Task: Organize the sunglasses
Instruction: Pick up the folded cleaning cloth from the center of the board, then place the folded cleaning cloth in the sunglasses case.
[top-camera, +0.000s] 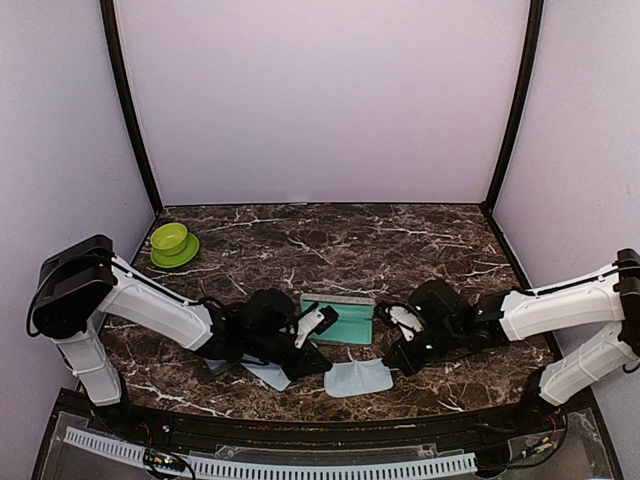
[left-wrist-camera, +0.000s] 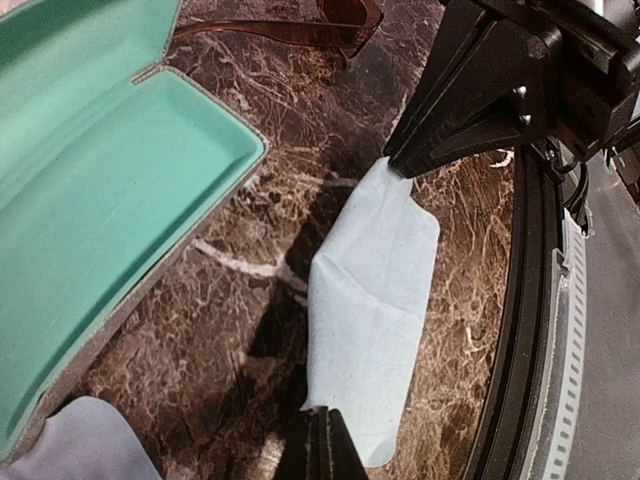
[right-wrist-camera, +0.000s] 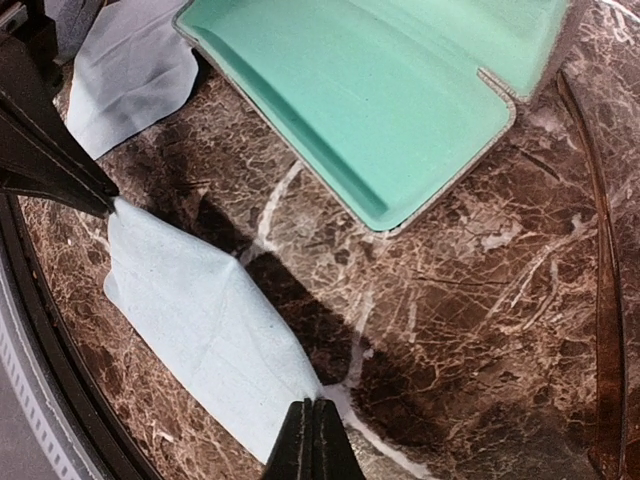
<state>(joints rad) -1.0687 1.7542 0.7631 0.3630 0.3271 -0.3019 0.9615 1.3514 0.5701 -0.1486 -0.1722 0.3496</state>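
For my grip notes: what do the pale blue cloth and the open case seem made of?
The cloth: thin soft fabric, perhaps microfibre; matte, it creases. The case: stiff shell keeping its moulded shape; lining smooth matte teal, perhaps synthetic felt; rim grey, rough-looking.

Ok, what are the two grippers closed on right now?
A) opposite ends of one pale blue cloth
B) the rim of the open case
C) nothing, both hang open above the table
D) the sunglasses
A: the left gripper and the right gripper each pinch one end of the same pale blue cloth, which lies on the marble beside the open teal-lined case.
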